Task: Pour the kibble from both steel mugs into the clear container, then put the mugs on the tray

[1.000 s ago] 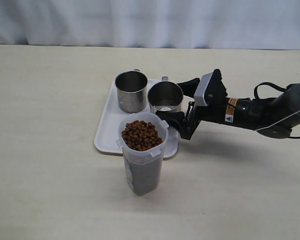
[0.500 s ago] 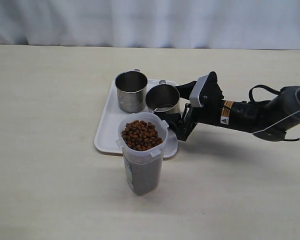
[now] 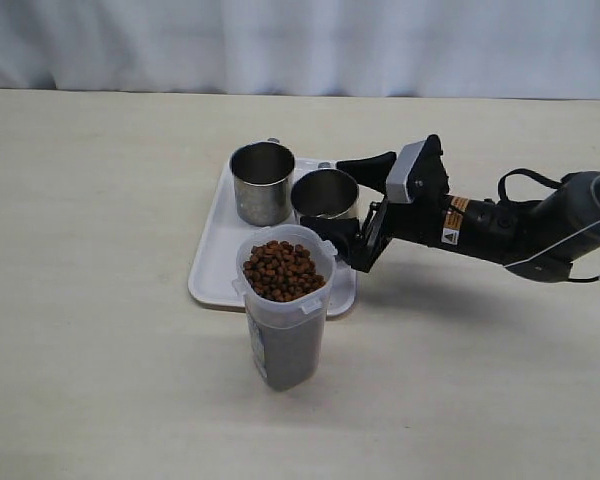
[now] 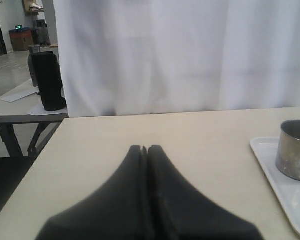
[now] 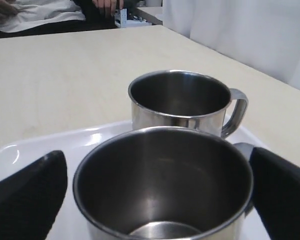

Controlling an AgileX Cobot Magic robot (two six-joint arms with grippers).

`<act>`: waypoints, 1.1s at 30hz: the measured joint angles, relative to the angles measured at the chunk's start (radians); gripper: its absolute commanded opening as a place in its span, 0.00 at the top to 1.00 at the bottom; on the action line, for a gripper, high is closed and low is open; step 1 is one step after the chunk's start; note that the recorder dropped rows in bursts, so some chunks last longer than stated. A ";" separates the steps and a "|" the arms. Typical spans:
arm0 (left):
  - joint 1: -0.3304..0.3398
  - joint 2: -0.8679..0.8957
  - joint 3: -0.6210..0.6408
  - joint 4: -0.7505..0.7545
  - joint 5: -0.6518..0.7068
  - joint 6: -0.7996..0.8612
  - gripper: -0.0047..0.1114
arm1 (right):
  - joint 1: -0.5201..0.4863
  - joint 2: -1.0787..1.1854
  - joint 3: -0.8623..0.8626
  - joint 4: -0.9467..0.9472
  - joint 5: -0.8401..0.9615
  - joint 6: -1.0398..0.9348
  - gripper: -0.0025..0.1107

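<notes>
Both steel mugs empty and upright on the white tray (image 3: 212, 262): far mug (image 3: 262, 182) at its far edge, near mug (image 3: 326, 195) by its right edge. Right gripper (image 3: 346, 201) spread wide astride the near mug, not touching it. Left gripper (image 4: 144, 150) clenched on nothing. Mugs are probably light, rigid and slick, so grab them across the wall or by the loop handle. Clear container (image 3: 285, 335) of translucent plastic sits at the tray's near edge, heaped with kibble (image 3: 282, 270); likely top-heavy.

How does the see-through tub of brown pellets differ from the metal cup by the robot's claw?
The clear container is tall translucent plastic; the steel mug is short shiny metal. The container is heaped with kibble; the mug is empty. The container stands on the table in front of the tray; the mug stands on the tray between the open right gripper's fingers. Both stand upright.
</notes>
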 measured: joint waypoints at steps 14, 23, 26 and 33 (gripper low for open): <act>0.000 0.000 0.000 0.000 0.000 0.000 0.96 | -0.019 -0.056 0.000 -0.035 -0.006 0.152 0.24; 0.000 0.000 0.000 0.000 0.000 0.000 0.96 | -0.148 -0.130 0.000 -0.179 -0.037 0.497 0.30; 0.000 0.000 0.000 0.000 0.000 0.000 0.96 | -0.206 -0.158 0.000 -0.223 -0.044 0.641 0.50; 0.000 0.000 0.000 0.000 0.000 0.000 0.96 | -0.352 -0.244 0.000 -0.445 -0.005 0.914 0.94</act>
